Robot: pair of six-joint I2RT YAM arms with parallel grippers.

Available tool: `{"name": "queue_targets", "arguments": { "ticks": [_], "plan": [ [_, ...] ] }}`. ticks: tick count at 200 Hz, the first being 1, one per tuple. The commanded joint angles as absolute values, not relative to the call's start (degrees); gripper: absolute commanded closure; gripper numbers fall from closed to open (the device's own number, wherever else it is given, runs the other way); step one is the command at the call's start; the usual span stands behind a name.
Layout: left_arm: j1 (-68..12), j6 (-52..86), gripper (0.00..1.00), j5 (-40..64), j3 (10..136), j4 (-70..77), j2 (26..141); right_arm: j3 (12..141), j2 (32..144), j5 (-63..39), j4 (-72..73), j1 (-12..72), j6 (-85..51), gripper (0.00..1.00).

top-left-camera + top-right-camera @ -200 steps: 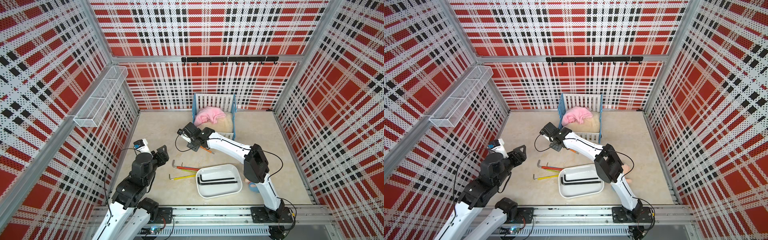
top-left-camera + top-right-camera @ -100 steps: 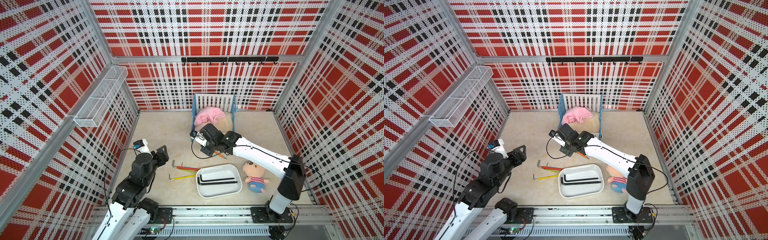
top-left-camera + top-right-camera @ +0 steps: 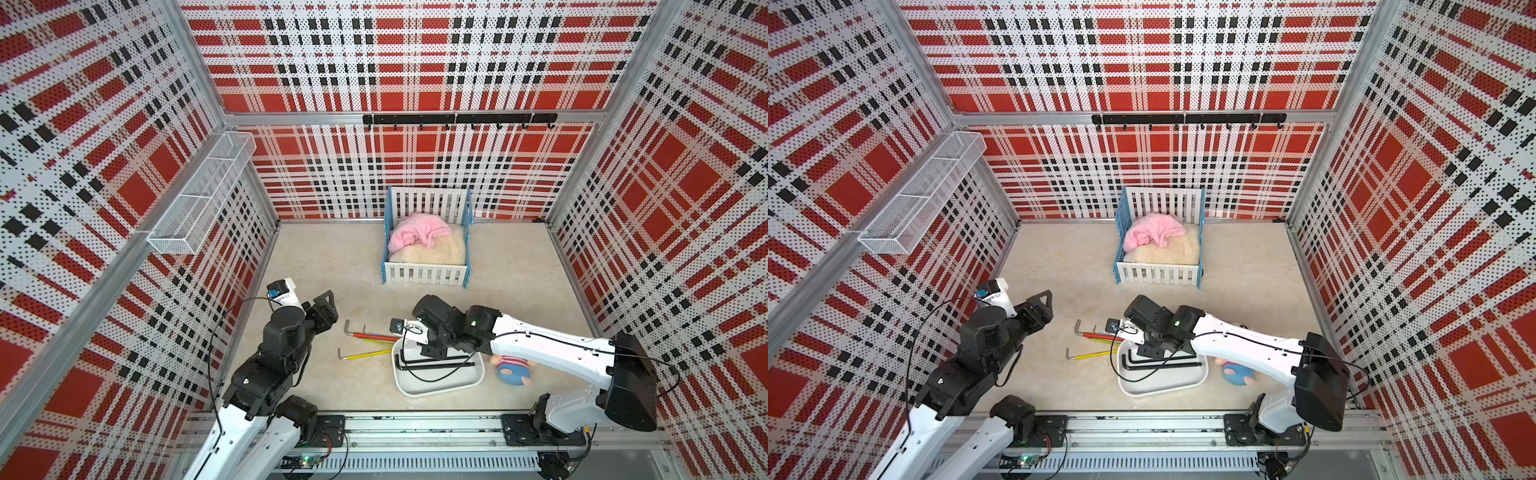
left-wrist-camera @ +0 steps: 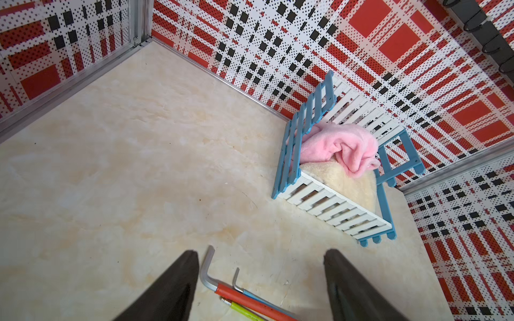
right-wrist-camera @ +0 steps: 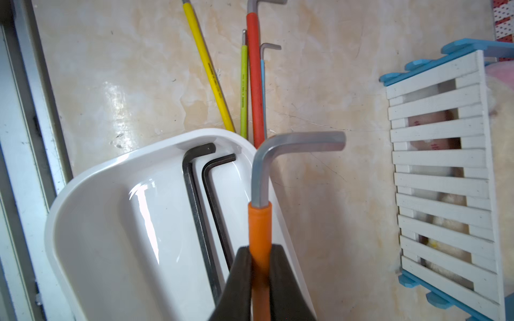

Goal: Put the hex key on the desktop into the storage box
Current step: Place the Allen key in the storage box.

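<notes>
right gripper (image 5: 260, 251): reaches in from the right, fingers (image 5: 242, 278) clamped on the orange sleeve of the held hex key (image 5: 259, 222)
held hex key, place: over the far rim of the storage box (image 3: 415, 388), towards the box's left end
held hex key, long axis: runs left to right, roughly parallel to the two black hex keys (image 5: 200, 216) lying in the box
held hex key, bend: bare grey end sits at the left, and its short arm points far, toward the blue-and-white crib (image 3: 426, 241)
loose hex keys: red (image 3: 374, 336), yellow (image 3: 365, 354), yellow-green (image 5: 244, 89) and blue (image 5: 262, 89) lie on the desktop (image 3: 332, 257) just left of the box, long axes also left to right, the red, yellow and blue ones' bends at the left
left gripper (image 4: 261, 251): fingers (image 4: 172, 286) apart and holding nothing, over the desktop left of the loose keys
plush toy (image 3: 511, 370): on the desktop just right of the box
</notes>
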State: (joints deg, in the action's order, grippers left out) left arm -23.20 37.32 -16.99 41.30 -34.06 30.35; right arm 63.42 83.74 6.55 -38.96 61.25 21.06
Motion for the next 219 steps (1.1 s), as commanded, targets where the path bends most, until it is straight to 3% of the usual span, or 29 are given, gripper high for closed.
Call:
{"name": "queue_targets", "arguments": {
  "ticks": [1,219],
  "plan": [
    [-23.62,37.70,0.24,-17.67,41.48,-34.56,29.81,62.47,84.10,8.91,-35.51,62.47,24.82,1.00],
    [-23.73,37.97,0.24,-18.02,41.77,-35.07,29.44,55.25,92.75,7.29,-30.26,65.41,27.28,1.00]
  ]
}}
